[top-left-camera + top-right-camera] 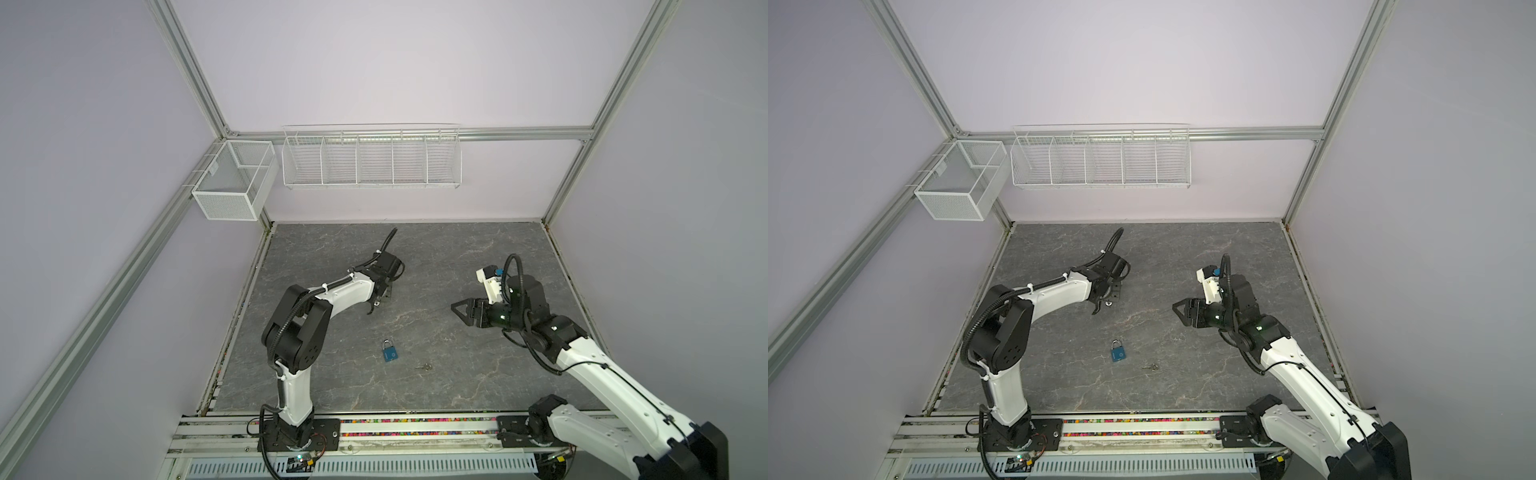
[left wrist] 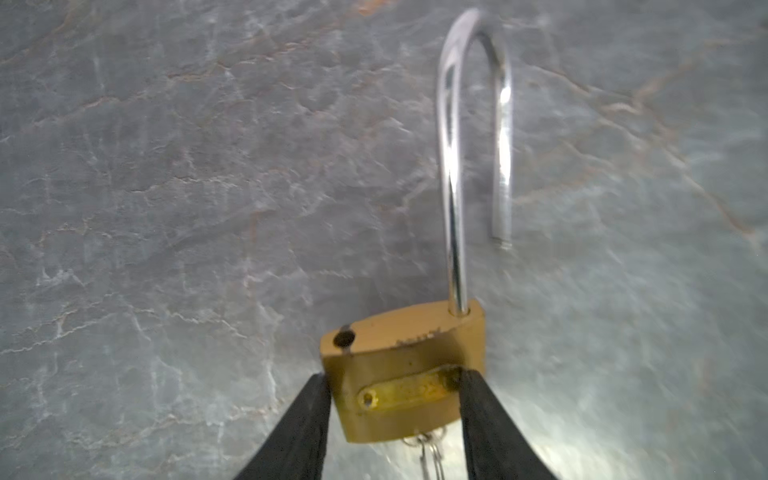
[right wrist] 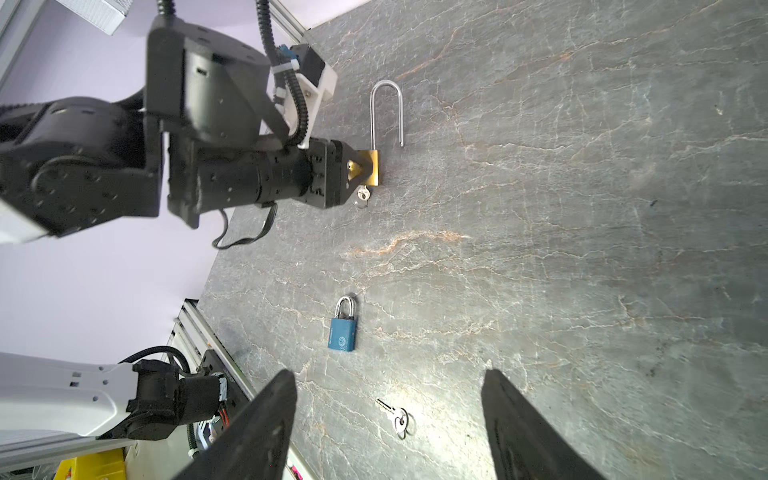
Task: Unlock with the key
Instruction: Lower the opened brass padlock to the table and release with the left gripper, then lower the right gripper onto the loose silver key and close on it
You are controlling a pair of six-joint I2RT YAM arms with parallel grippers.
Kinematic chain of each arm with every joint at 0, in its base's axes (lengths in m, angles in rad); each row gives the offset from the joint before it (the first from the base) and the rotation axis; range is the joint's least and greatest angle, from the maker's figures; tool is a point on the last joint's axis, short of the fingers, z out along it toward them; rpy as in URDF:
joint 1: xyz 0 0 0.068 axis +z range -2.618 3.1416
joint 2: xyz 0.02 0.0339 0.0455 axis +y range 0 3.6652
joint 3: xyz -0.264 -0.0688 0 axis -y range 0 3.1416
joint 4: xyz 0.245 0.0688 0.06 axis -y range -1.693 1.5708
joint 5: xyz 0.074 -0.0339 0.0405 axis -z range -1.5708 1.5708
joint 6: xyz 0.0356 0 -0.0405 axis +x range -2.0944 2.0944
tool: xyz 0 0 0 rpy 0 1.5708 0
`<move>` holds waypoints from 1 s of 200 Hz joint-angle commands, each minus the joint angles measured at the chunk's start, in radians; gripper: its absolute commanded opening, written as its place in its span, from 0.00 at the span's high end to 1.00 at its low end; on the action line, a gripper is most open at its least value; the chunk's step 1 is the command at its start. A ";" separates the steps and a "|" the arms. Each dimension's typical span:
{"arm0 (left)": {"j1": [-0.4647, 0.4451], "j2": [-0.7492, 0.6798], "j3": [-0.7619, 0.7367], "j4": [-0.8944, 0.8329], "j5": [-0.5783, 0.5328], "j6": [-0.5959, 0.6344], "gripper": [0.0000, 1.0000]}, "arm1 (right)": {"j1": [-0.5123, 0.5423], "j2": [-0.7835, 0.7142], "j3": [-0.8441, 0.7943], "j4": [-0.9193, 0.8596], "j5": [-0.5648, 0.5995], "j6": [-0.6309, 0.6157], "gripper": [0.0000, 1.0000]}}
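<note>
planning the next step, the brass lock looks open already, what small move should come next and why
Probably lower the open right gripper onto the loose key. The brass padlock in the left gripper already has its shackle sprung free, while the blue padlock lies closed on the table with that key beside it.

Key [image 2: 430,455] on brass padlock [image 2: 399,374], between the jaws: cut off by frame edge, blurred. In both top views brass padlock mostly hidden under those jaws; loose key [image 1: 424,366] too small.
</note>
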 commanded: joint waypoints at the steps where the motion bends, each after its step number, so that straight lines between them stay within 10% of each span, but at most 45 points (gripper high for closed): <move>1: 0.070 0.037 0.022 -0.044 0.042 -0.014 1.00 | 0.000 -0.030 -0.025 -0.026 0.009 -0.023 0.26; 79: 0.059 -0.204 -0.065 -0.016 0.122 -0.049 0.46 | -0.001 -0.071 -0.045 -0.101 0.024 -0.064 0.23; 157: -0.317 -0.831 -0.623 -0.039 0.232 -0.597 0.37 | 0.211 0.066 -0.206 0.027 -0.022 -0.045 0.28; 200: -0.358 -0.938 -0.752 0.098 0.414 -0.614 0.34 | 0.406 0.250 -0.187 0.084 0.111 0.013 0.41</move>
